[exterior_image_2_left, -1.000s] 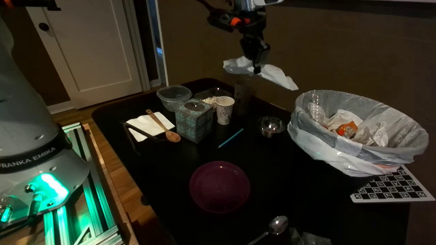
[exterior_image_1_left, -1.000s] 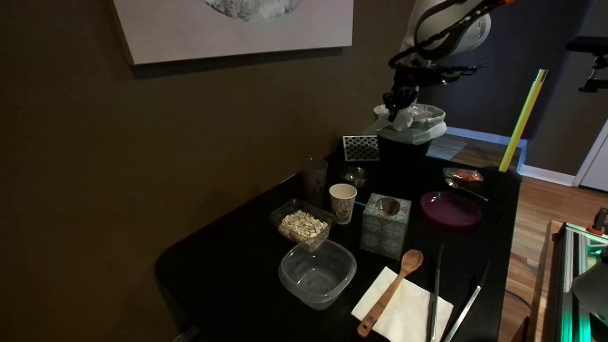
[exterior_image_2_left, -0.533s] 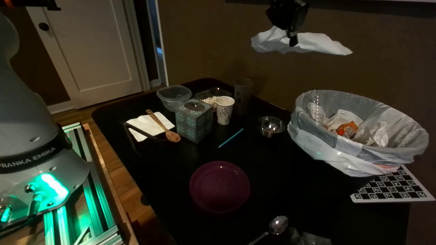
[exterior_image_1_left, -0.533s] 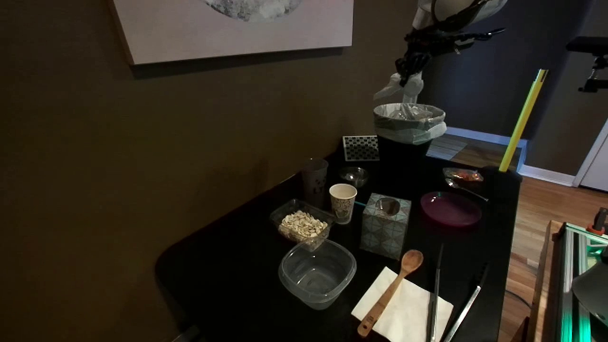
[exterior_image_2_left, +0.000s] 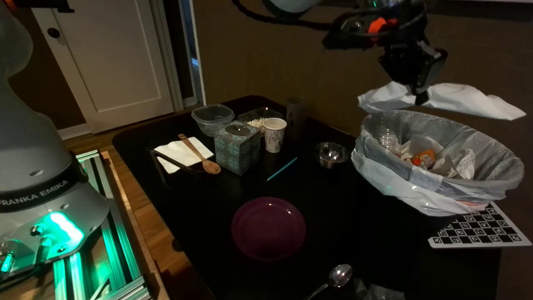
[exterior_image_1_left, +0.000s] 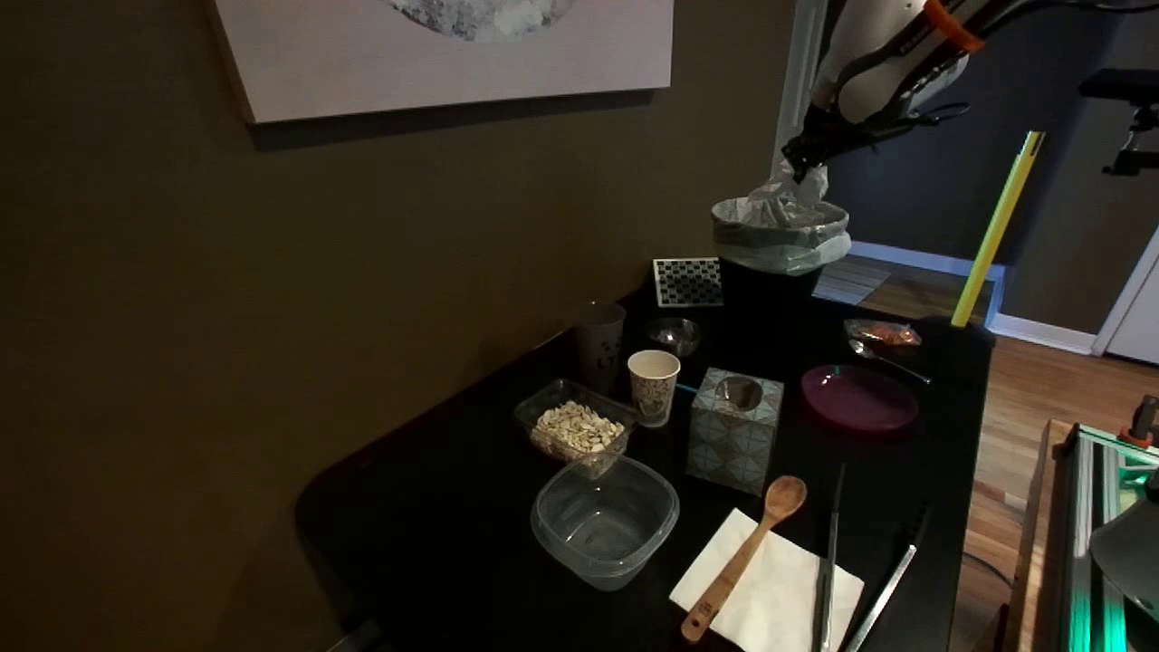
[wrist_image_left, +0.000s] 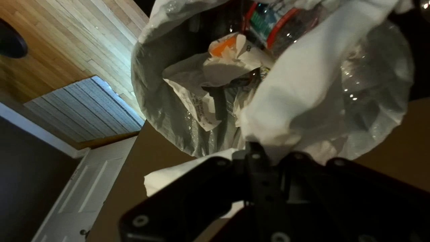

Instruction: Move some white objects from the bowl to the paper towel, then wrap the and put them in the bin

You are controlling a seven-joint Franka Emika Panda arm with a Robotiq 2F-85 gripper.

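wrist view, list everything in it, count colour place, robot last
paper towel: 1, white, over bin
bin: 1, pale grey inside, centre
labelled item: 1, red and green, in bin
orange piece: 1, orange, in bin
printed paper: 1, white, in bin
other litter: uncounted, mixed, in bin
table: 1, black, upper right
shiny item: 1, silver, top right
floor: 1, brown, upper left
mat: 1, grey, on floor
round thing: 1, black, left edge
door: 1, white, lower left
baseboard: 1, white, left
walls: 2, brown and grey, lower half
gripper: 1, black, bottom, clamping paper towel
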